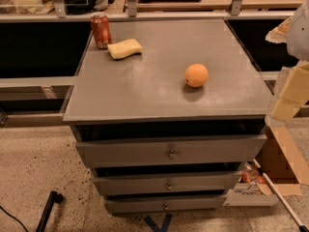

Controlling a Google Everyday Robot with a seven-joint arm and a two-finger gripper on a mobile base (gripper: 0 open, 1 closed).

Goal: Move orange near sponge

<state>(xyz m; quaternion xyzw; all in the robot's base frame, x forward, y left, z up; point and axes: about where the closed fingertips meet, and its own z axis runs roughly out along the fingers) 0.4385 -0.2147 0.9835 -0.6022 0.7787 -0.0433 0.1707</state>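
Orange: round, smooth orange fruit, sitting on the right half of the top, small dark dimple on its lower left, soft shadow underneath.
Sponge: pale yellow, flat, wavy-edged sponge, lying flat near the back left corner, long side running roughly left to right.
Orange vs sponge: well apart, bare grey surface between them, sponge further back and to the left.
Can: red-orange soda can, standing upright at the back left edge, just beside the sponge's left end, hard to say if actually touching.
Surface: flat grey top of a metal drawer cabinet, a bit scuffed and shiny in the middle.
Drawers: three grey drawers stacked under the top, each with a small knob in the centre, all pulled out a little.
Gripper: blocky cream-coloured gripper, off the right edge of the cabinet, beside the front right corner, well apart from the orange, touching nothing on the top.
Grip state: honestly can't tell from this angle, partly cut off by the frame edge.
Box: open brown cardboard box on the floor to the right of the drawers, below the gripper.
Floor: speckled beige floor, bit of blue tape at the cabinet's foot.
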